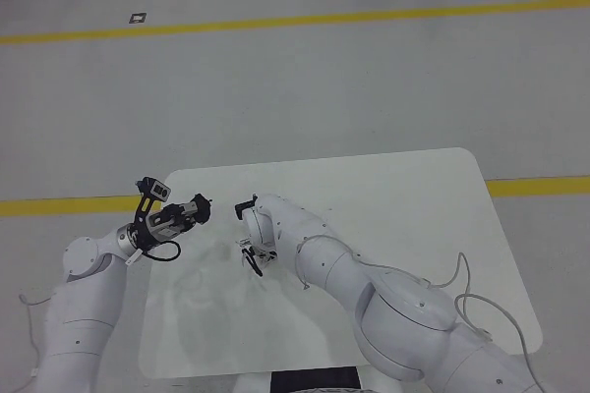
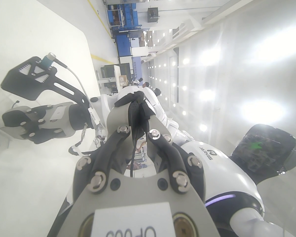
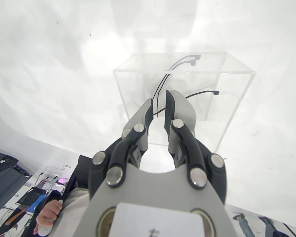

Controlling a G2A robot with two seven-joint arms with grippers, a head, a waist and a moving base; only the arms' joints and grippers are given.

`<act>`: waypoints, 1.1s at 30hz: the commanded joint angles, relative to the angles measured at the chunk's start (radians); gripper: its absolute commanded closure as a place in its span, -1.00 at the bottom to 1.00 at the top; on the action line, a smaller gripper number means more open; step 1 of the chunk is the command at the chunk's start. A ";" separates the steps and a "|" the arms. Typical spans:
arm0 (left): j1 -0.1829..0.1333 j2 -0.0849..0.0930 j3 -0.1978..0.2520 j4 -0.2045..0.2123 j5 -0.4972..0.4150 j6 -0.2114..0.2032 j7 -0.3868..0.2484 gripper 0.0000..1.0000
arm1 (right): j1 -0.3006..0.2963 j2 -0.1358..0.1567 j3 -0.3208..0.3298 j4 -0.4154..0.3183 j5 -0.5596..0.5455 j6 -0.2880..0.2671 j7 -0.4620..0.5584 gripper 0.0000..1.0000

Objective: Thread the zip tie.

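Currently, 2 robot arms work over a white table (image 1: 403, 196), and threading has not begun, as far as can be judged.

The left gripper (image 2: 138, 110) is raised above the table, its fingertips pinched together on a black zip tie (image 2: 134, 146). The thin strap trails back between the fingers toward the wrist. Which end is pinched cannot be told.

The right gripper (image 3: 159, 107) points down into a clear box (image 3: 231, 73) standing on the table, just beside the left gripper. Its fingers stand narrowly apart, and a strap from the box passes through the gap without being clamped.

The box is open-topped with see-through walls. Inside lie what look like 3 loose ties (image 3: 215, 92), all black. 2 run side by side with their heads toward the far wall; the 3rd bends off toward a side wall.

By this reading, the step in hand is fetching or sorting a strap from the box. The next move calls for closing on 1 strap only, lifting it clear of the walls without dragging its neighbours, then lining up a tip with a head slot.
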 commanded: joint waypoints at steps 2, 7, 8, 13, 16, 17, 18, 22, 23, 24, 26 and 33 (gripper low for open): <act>0.000 0.000 0.000 0.000 0.000 0.000 0.000 1.00 | 0.002 -0.001 -0.001 0.002 -0.002 0.000 -0.002 0.74; 0.000 0.000 0.000 0.000 0.000 0.000 0.000 1.00 | 0.004 -0.002 -0.004 0.006 -0.005 0.000 -0.009 0.70; 0.000 0.000 0.000 0.000 0.000 0.000 0.000 1.00 | 0.005 -0.002 -0.004 0.007 -0.006 0.000 -0.012 0.70; 0.000 0.000 0.000 0.000 0.000 0.000 0.000 1.00 | 0.007 -0.004 -0.002 0.011 -0.002 0.000 -0.031 0.66; 0.000 0.000 0.000 0.000 0.000 0.000 0.000 1.00 | 0.005 -0.004 -0.001 0.012 0.001 0.000 -0.040 0.64; 0.000 0.000 0.000 0.000 0.000 0.000 0.000 1.00 | 0.003 -0.004 -0.001 0.012 0.002 0.000 -0.043 0.62; 0.000 0.000 0.000 0.000 0.000 0.000 0.000 1.00 | 0.002 -0.005 -0.002 0.012 0.003 0.000 -0.045 0.64; 0.000 0.000 0.000 0.000 0.000 0.000 0.000 1.00 | -0.002 -0.004 -0.003 0.011 0.006 0.000 -0.051 0.64; 0.000 0.000 0.000 0.000 0.000 0.000 0.000 1.00 | -0.003 -0.005 -0.004 0.011 0.007 0.000 -0.051 0.64; 0.000 0.000 0.000 0.000 0.000 0.000 0.000 1.00 | -0.004 -0.005 -0.005 0.011 0.006 0.000 -0.051 0.64; 0.000 0.000 0.000 0.000 0.000 0.000 0.000 1.00 | -0.006 -0.005 -0.009 0.010 0.002 0.000 -0.048 0.64; 0.000 0.000 0.000 0.000 0.000 0.000 0.000 1.00 | -0.009 -0.007 -0.025 0.011 -0.014 0.000 -0.037 0.64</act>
